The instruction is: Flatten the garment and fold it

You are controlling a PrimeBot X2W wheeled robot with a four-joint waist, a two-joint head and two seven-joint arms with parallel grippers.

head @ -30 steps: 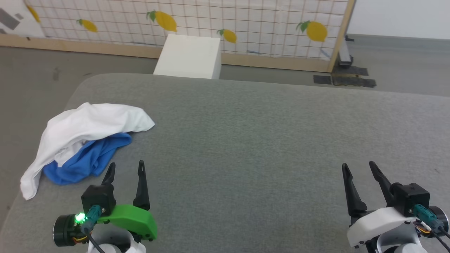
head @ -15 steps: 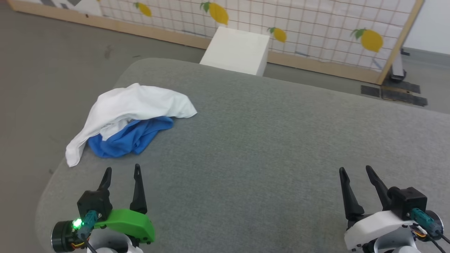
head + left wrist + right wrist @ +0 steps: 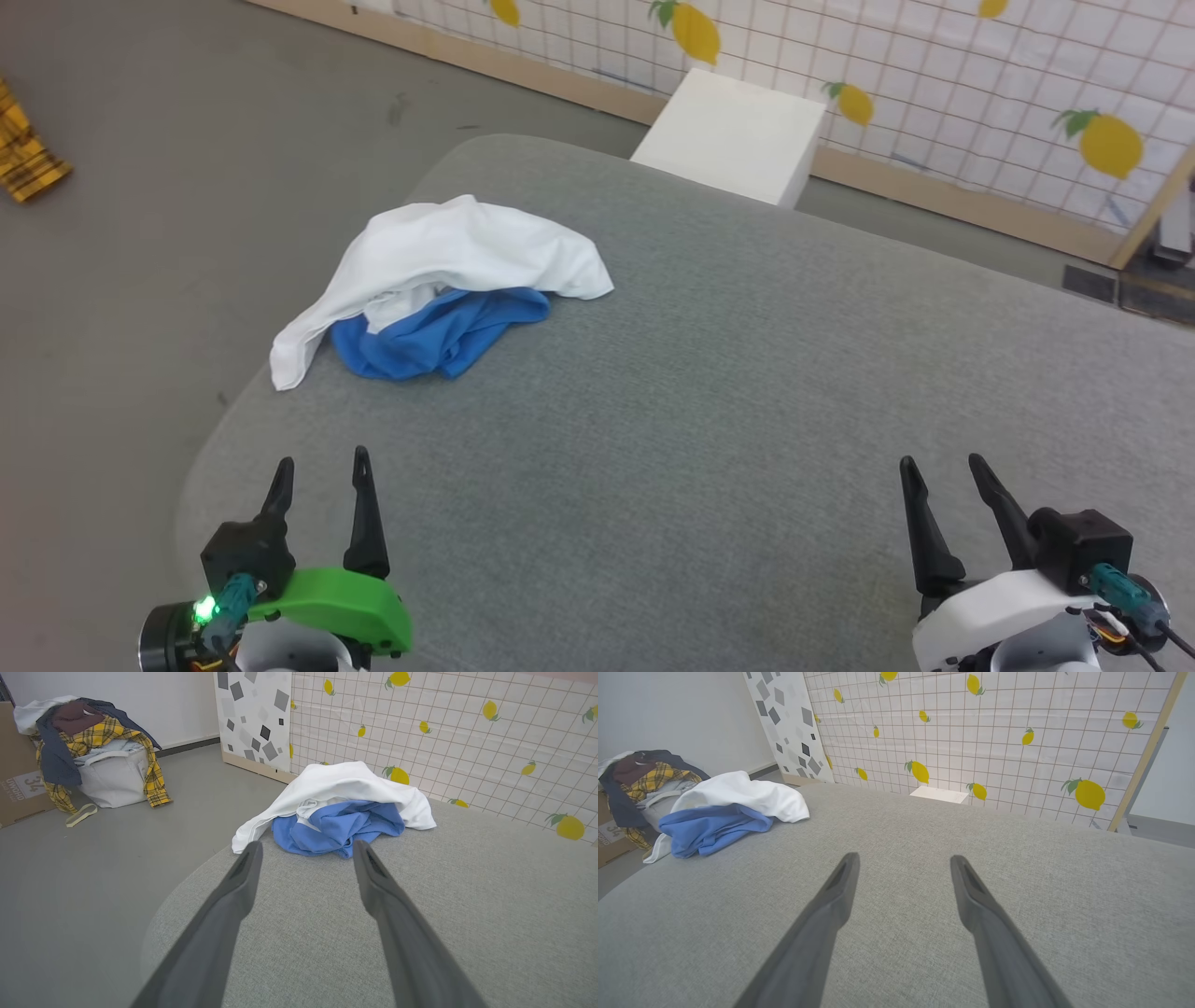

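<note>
Both spread empty, left hand [image 3: 322,459], right hand [image 3: 939,460], garment [image 3: 467,261] crumpled ahead, white box [image 3: 733,135] beyond, perhaps a hamper [image 3: 112,779]

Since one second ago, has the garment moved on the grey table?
No. The garment keeps its heap shape by the rounded far-left corner of the table, white tip at its left edge; the head camera turned instead.

shirt [image 3: 448,271] | white over blue, crumpled heap, unfolded | far-left corner of grey desk [image 3: 709,420], white tip at its edge
</note>
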